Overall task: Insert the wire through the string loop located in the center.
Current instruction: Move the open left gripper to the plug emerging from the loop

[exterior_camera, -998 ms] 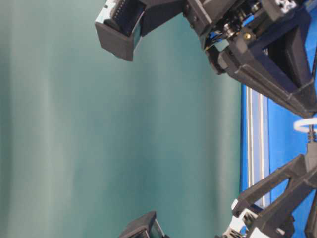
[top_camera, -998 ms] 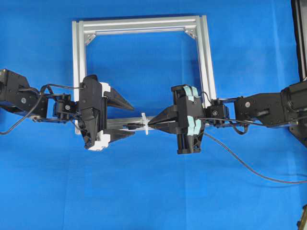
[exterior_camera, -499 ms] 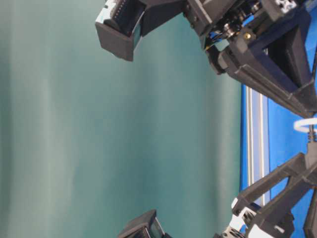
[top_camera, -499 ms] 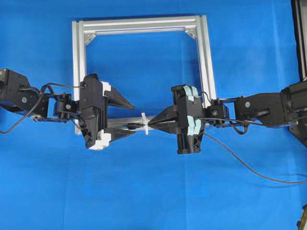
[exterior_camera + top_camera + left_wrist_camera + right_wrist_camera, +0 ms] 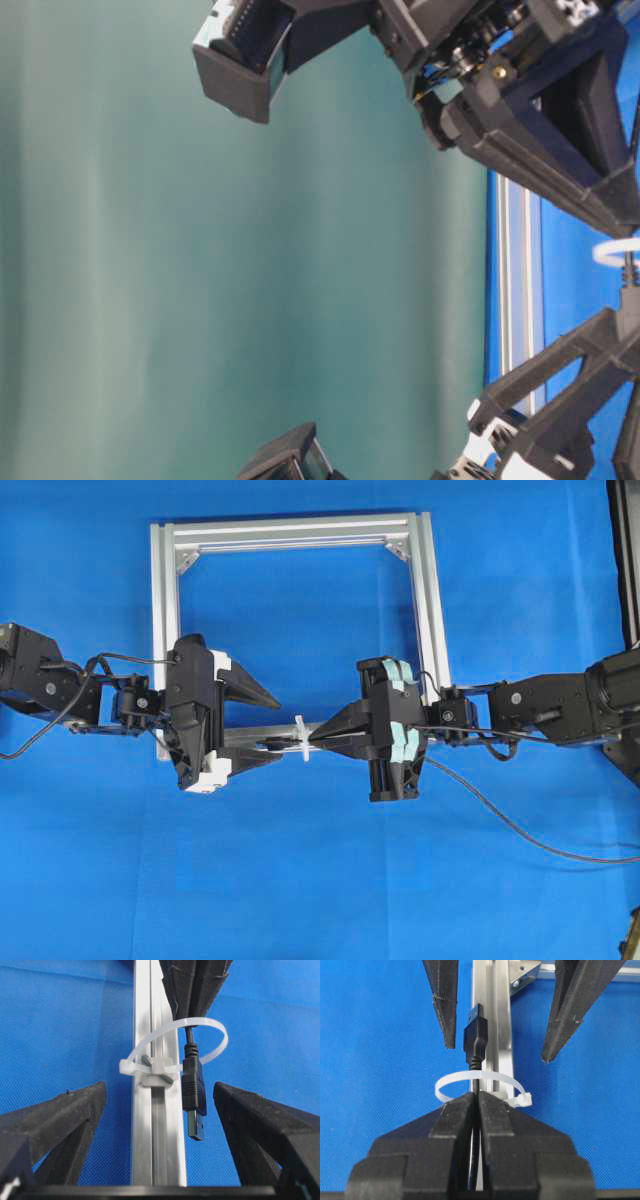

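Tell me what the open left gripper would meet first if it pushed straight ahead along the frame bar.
Probably the wire's plug, which pokes through the string loop between the left gripper's open fingers; just beyond sits the right gripper, shut on the wire. Depth is uncertain.

a robotics lab: blue cloth [image 5: 320,880] under a bare aluminium frame [image 5: 290,530].

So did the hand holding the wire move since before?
No. The right hand sits at the same spot beside the string loop on the silver frame, shut on the wire.
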`<move>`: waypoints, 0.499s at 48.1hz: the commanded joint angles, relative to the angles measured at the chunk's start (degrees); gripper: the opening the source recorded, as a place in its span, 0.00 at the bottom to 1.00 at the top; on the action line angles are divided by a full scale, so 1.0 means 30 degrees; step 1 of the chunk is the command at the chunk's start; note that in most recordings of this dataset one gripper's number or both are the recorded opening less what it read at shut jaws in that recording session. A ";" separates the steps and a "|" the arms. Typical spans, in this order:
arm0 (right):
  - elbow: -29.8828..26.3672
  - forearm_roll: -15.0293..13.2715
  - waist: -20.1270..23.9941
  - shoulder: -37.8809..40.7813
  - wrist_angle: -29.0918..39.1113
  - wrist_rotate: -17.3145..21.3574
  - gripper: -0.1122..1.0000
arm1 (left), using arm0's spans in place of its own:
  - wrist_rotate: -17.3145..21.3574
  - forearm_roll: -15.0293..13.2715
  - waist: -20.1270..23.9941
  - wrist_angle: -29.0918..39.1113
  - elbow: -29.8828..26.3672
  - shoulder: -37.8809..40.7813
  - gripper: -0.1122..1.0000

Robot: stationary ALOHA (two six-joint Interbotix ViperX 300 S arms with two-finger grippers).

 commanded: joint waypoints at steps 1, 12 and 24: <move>-0.0146 -0.0029 -0.0029 -0.0234 -0.0088 -0.0029 0.08 | 0.0000 -0.0029 0.0059 -0.0088 -0.0234 -0.0264 0.93; -0.0146 -0.0029 -0.0029 -0.0234 -0.0088 0.0000 0.08 | 0.0000 -0.0029 0.0059 0.0146 -0.0264 -0.0264 0.93; -0.0146 -0.0029 -0.0029 -0.0234 -0.0088 0.0000 0.08 | 0.0000 -0.0029 0.0059 0.0146 -0.0293 -0.0234 0.93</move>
